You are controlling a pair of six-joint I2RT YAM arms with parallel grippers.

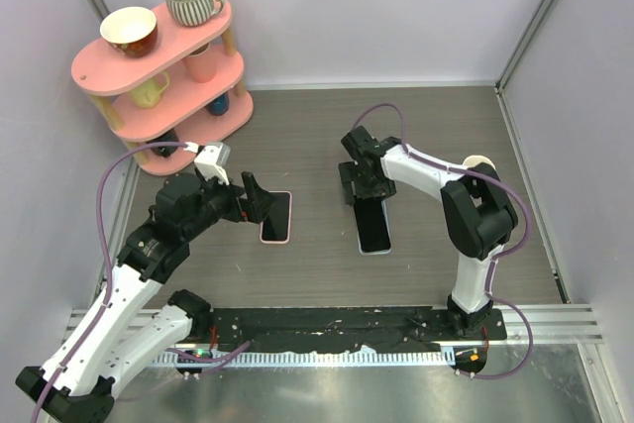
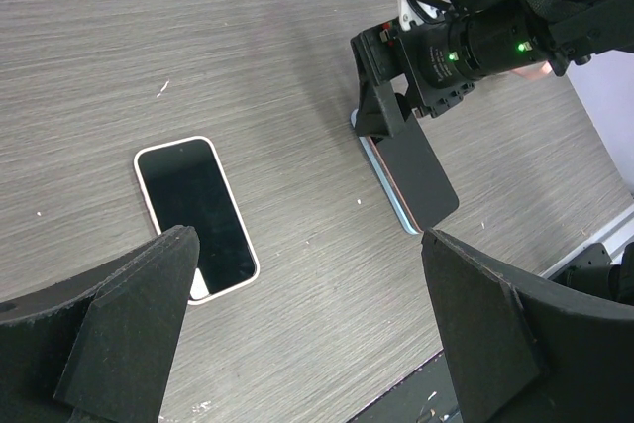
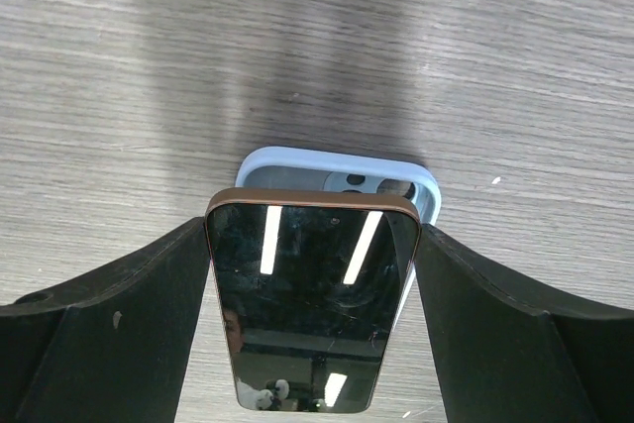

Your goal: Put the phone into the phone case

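A dark-screened phone (image 3: 312, 304) with a copper rim sits between the fingers of my right gripper (image 3: 312, 319), which press on its two long edges. Under it lies the light blue phone case (image 3: 337, 167) on the table, its camera cut-out showing past the phone's far end. The phone looks tilted over the case. From above, the phone (image 1: 373, 225) lies right of centre with the right gripper (image 1: 363, 190) at its far end. My left gripper (image 1: 254, 199) hangs open and empty (image 2: 307, 245), well left of the phone (image 2: 418, 173) and the case's edge (image 2: 394, 208).
A second phone (image 1: 276, 216) in a pale pink case lies flat under the left gripper, also in the left wrist view (image 2: 195, 213). A pink tiered shelf (image 1: 95, 73) with mugs stands at the back left. Walls close the sides; a black rail (image 1: 327, 324) runs along the near edge.
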